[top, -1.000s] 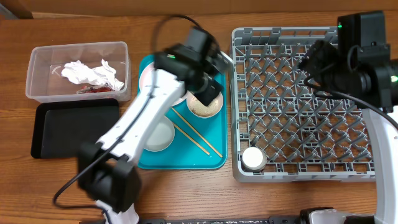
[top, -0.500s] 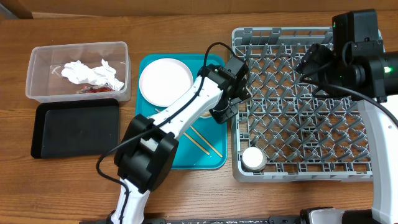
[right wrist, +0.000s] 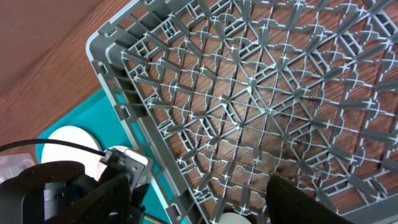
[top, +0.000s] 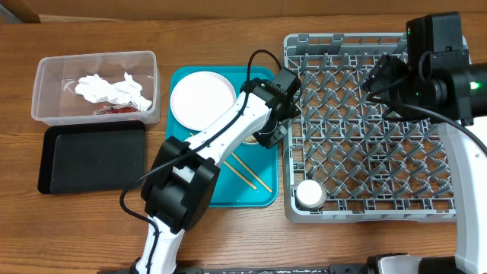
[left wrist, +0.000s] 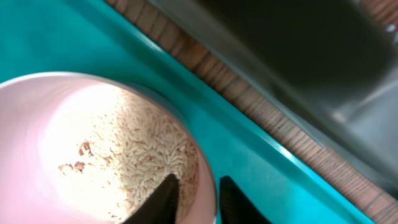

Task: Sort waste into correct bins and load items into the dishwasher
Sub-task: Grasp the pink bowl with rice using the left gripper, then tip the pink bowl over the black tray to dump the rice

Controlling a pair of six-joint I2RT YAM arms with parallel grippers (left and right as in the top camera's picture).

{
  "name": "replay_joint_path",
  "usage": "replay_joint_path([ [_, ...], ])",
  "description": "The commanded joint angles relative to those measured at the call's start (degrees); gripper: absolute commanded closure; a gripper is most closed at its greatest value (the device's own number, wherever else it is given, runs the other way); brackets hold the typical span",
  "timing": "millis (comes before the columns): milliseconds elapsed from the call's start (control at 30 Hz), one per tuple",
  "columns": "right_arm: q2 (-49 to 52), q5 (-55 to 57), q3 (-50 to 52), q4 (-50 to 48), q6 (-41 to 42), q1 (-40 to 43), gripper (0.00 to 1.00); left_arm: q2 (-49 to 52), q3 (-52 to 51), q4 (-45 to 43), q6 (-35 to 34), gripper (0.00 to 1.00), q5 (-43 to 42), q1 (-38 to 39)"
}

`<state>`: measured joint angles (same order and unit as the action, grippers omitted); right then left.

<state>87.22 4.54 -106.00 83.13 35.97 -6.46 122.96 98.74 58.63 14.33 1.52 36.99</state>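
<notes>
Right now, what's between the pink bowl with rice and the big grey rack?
In the left wrist view: past the pink bowl comes teal tray, then a thin strip of bare wooden table, then the grey rack.

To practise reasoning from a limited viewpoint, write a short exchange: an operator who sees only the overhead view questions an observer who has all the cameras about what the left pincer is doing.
Operator: The arm covers the left pincer. What is below it?
Observer: A pink bowl with rice grains in it.
Operator: How is the pincer placed on it?
Observer: It straddles the rim, with one finger inside and the other outside. I cannot confirm a firm pinch.
</notes>
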Motion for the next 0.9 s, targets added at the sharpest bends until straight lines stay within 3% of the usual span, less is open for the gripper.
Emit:
replay_joint_path([
  [0, -0.42, 0.57, -0.11, -0.26, -0.46, 0.15, 0.28, 1.09, 0.76, -0.24, -5.77, 0.81, 1.46, -1.07],
  [133, -0.42, 0.59, -0.09, -0.26, -0.48, 0.15, 0.28, 0.39, 0.83, -0.07, -11.85, 0.81, 1.60, -3.08],
  [367, -0.42, 0.57, -0.09, -0.26, -0.46, 0.15, 0.28, -1.22, 0.81, 0.28, -21.22, 0.65, -3.96, -9.42],
  [533, -0.42, 0.59, -0.11, -0.26, -0.46, 0.15, 0.28, -1.22, 0.81, 0.48, -21.20, 0.66, -10.05, -12.90],
  [867, -0.42, 0.59, -0.11, -0.20, -0.48, 0.15, 0.28, -1.20, 0.74, -0.24, -16.37, 0.69, -6.40, -10.27],
])
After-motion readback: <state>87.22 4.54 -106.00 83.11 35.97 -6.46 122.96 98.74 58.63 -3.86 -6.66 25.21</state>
